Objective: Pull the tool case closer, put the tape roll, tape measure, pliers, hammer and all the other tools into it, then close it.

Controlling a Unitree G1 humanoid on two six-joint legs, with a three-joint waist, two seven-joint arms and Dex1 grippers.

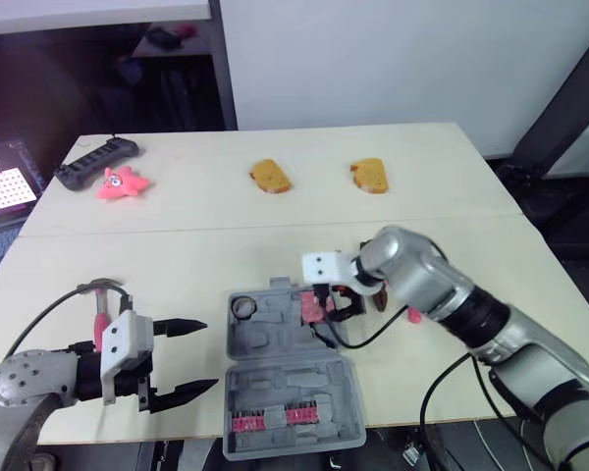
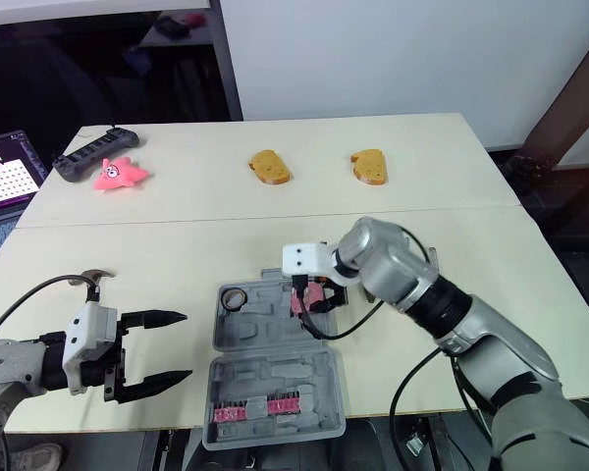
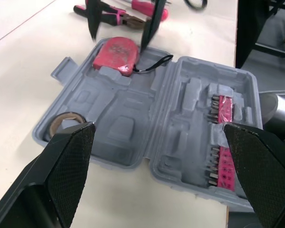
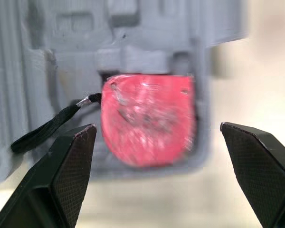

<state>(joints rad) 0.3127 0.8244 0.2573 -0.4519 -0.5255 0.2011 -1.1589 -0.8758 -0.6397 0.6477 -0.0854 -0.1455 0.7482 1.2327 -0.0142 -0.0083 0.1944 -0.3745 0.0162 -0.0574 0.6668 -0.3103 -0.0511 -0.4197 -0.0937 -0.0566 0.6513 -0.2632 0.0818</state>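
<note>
Two empty, spread-jawed grippers are shown: right gripper (image 4: pixel 156 127) positioned above tape measure (image 3: pixel 113 53) seated in unlatched tool case (image 3: pixel 133 118), left gripper (image 2: pixel 187 345) beside it.

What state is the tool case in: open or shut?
Open: the tool case lies spread flat, both halves' moulded slots facing up.

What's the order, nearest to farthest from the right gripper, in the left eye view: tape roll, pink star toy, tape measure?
1. tape measure, in the tool case, directly under the right gripper.
2. tape roll, same case half, toward the robot's left.
3. pink star toy, far-left part of the table.
</note>
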